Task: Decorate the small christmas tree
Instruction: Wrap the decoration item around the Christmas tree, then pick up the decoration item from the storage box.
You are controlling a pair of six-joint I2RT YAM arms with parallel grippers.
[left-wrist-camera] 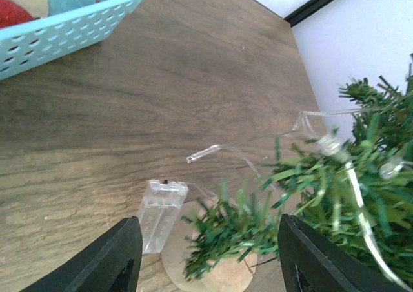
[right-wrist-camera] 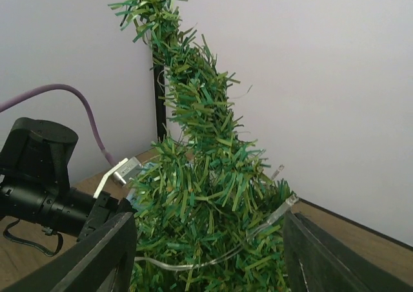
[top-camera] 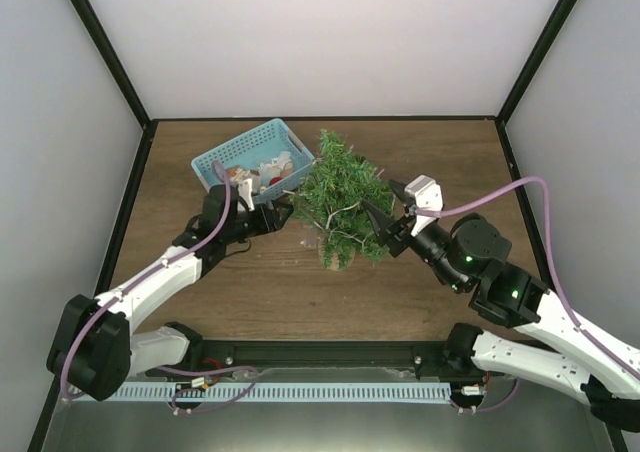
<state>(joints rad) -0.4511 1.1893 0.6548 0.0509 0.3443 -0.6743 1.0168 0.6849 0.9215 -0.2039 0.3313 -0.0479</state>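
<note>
The small christmas tree (top-camera: pixel 340 194) stands upright mid-table on its brown pot base (top-camera: pixel 337 259). A clear string of lights (right-wrist-camera: pixel 258 230) is draped over its branches, and its clear battery box (left-wrist-camera: pixel 161 213) lies on the wood beside the base (left-wrist-camera: pixel 219 276). My left gripper (top-camera: pixel 283 212) is at the tree's left side, open. In the left wrist view, that gripper (left-wrist-camera: pixel 210 260) has a low branch (left-wrist-camera: pixel 226 230) between its jaws, touching neither finger. My right gripper (top-camera: pixel 387 205) is at the tree's right side, open. In the right wrist view, that gripper (right-wrist-camera: pixel 210 260) stands wide, with foliage (right-wrist-camera: pixel 206 195) between its fingers.
A light-blue plastic basket (top-camera: pixel 222 157) holding several ornaments stands at the back left, right behind my left gripper. A red ornament (left-wrist-camera: pixel 13 11) shows inside the basket (left-wrist-camera: pixel 71 30). White walls with black corner posts (top-camera: pixel 525 67) enclose the table.
</note>
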